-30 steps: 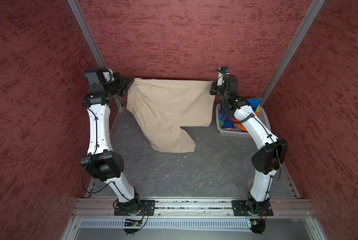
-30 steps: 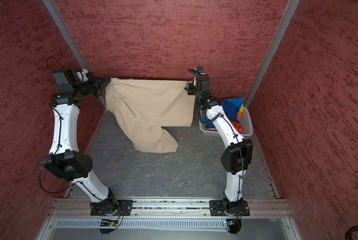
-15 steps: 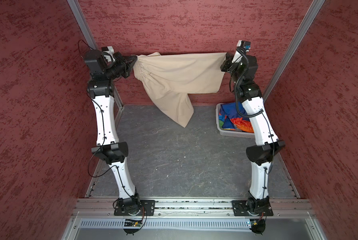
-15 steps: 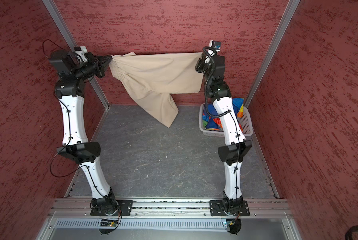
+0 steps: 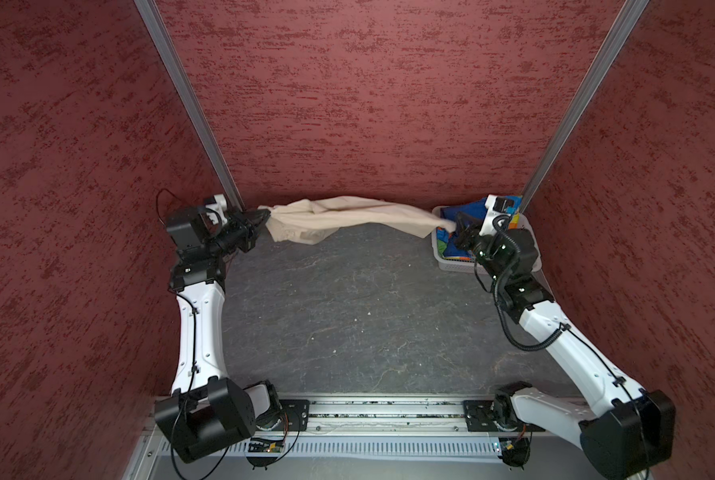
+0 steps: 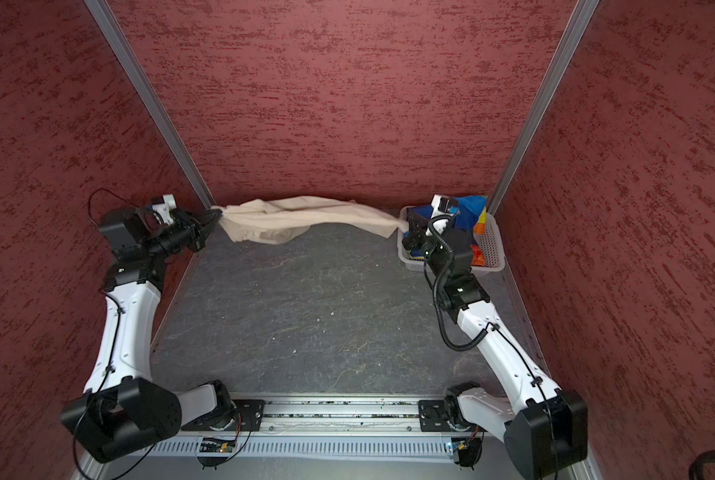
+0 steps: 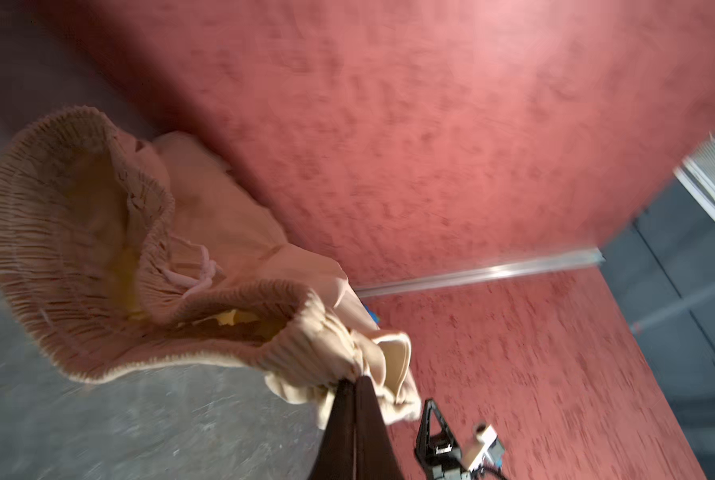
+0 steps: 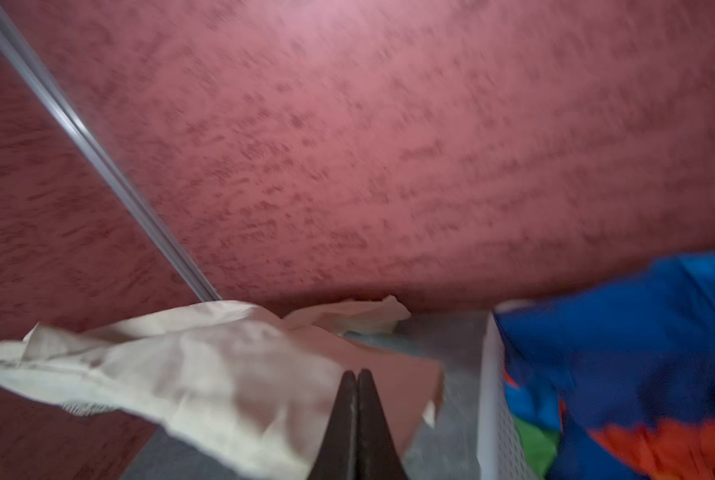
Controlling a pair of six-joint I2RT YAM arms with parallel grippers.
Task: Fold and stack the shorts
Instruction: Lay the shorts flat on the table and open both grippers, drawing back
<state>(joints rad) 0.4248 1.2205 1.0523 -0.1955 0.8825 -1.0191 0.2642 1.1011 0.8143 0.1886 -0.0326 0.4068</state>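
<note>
Red walls (image 5: 368, 104) close in the grey bench (image 5: 347, 316); along its far edge, upper middle in both top views, the beige shorts (image 5: 347, 214) (image 6: 305, 212) sag in a twisted band. At upper right a white basket (image 6: 495, 249) holds the striped shorts (image 6: 474, 208), partly hidden by the right arm (image 6: 451, 253). The left gripper (image 5: 263, 216) is pinched on the gathered waistband, the right gripper (image 5: 457, 226) empty by the opposite end, just beside the basket.

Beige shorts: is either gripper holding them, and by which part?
Only the left. The left gripper is shut on the beige shorts at the gathered waistband; the right gripper is shut but empty by the opposite end, beside the basket. The cloth sags between them.
</note>
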